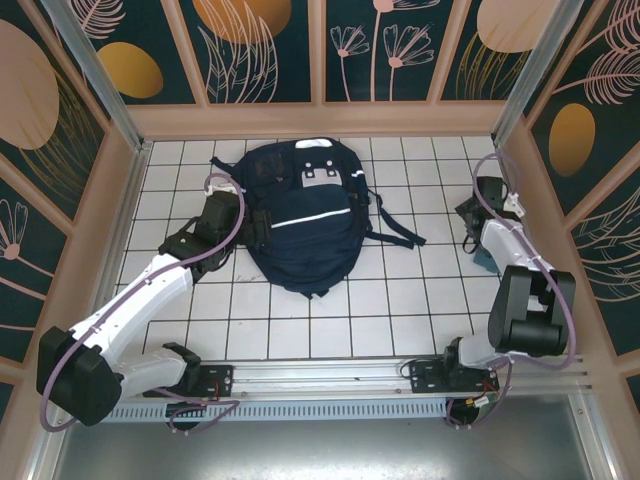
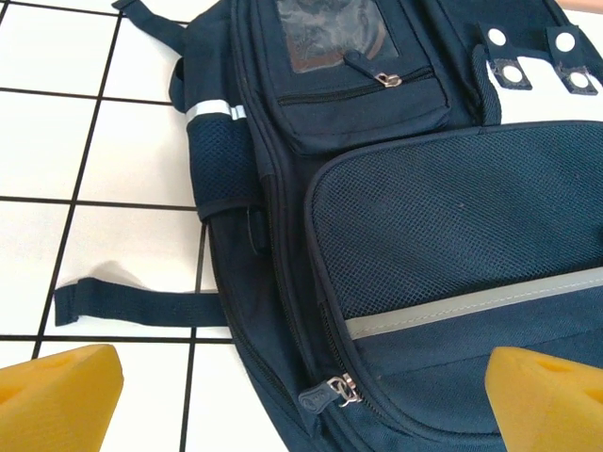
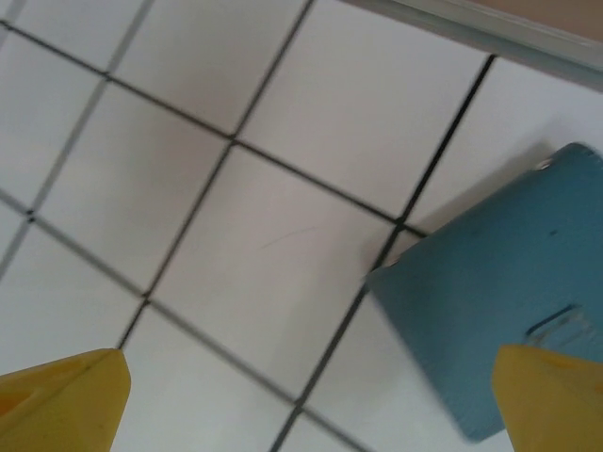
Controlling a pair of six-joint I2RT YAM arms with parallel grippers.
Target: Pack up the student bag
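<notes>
— Where is the bag (image 1: pixel 300 225) lying?
— It is lying flat mid-table (image 1: pixel 400 300), front up.
— And the left gripper (image 2: pixel 301 405)?
— It is hovering over the bag's left side, jaws spread, gripping nothing.
— The right gripper (image 3: pixel 306 405)?
— It is hanging spread and empty over the tiles, a blue object (image 3: pixel 490 292) lying under its right finger.

Blue item (image 3: pixel 480 292) blurred and edge-cut, student bag (image 2: pixel 396 235) partly cropped
</notes>
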